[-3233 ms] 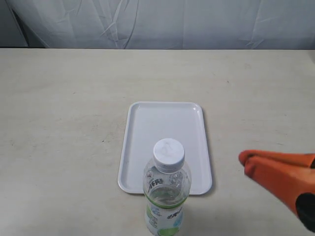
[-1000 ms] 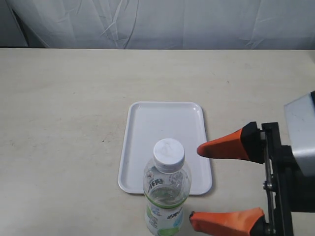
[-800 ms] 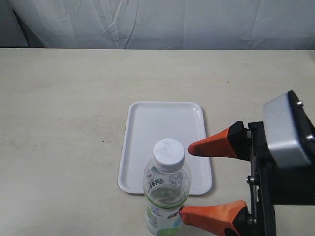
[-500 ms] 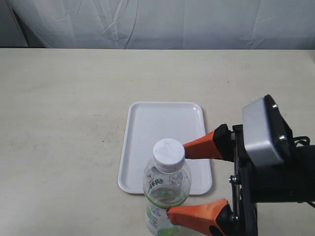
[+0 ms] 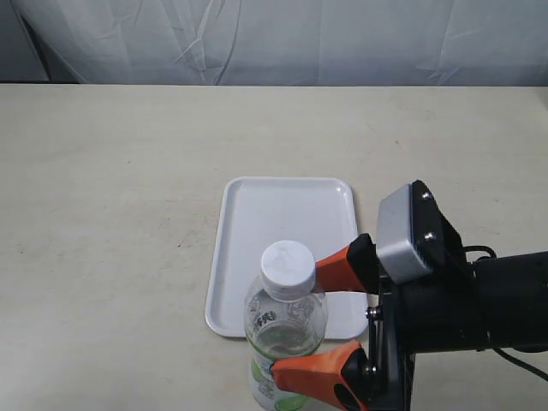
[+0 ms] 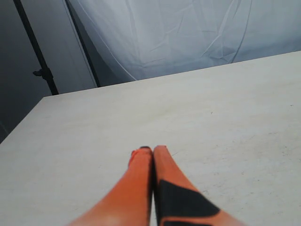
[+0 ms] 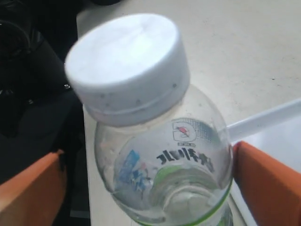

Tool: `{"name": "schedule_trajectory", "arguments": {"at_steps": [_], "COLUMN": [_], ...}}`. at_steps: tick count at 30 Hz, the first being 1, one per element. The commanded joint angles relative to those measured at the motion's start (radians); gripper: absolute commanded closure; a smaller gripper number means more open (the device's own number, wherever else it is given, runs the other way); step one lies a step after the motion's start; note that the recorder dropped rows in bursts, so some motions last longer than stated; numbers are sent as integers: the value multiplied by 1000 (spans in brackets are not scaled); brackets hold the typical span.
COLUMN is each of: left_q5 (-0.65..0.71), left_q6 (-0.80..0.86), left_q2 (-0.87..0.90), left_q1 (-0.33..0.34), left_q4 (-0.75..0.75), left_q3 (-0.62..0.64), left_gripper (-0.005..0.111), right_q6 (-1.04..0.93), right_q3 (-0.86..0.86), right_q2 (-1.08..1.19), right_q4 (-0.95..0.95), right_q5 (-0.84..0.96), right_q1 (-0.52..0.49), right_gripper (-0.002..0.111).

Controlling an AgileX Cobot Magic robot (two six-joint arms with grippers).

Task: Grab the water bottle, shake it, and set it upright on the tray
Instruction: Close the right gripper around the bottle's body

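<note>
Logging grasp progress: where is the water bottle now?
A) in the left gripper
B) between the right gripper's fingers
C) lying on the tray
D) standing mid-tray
B: the water bottle sits between the right gripper's open orange fingers, not on the tray.

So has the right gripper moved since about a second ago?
Yes. The right gripper has slid left, over the tray's right rim, and its open fingers still straddle the water bottle.
</note>
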Motion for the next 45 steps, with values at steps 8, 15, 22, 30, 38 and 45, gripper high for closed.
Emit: {"name": "schedule_trajectory", "arguments": {"at_steps": [8,15,22,30,38,45], "left_q5": [-4,-4,-4,-4,-4,-4], "left_q6": [-3,-3,-3,-3,-3,-3], "left_q2": [-5,-5,-5,-5,-5,-5], "left_q1": [0,0,0,0,0,0], "left_q4": [-4,-4,-4,-4,-4,-4], "left_q3": [4,4,4,4,4,4], "left_gripper": [106,106,106,106,106,106], "right_q6": [-8,-8,-8,-8,-8,-8], "right_q3": [-3,-3,-3,-10,-54,-64], "right_q2": [3,3,3,3,43,204], "right_q4": [11,11,11,11,11,11], "right_q5": [-86,-81,-79,-144,-177,-97], "right_q1": [3,5,4,53,69,69], "right_gripper": [16,16,16,16,16,16]}}
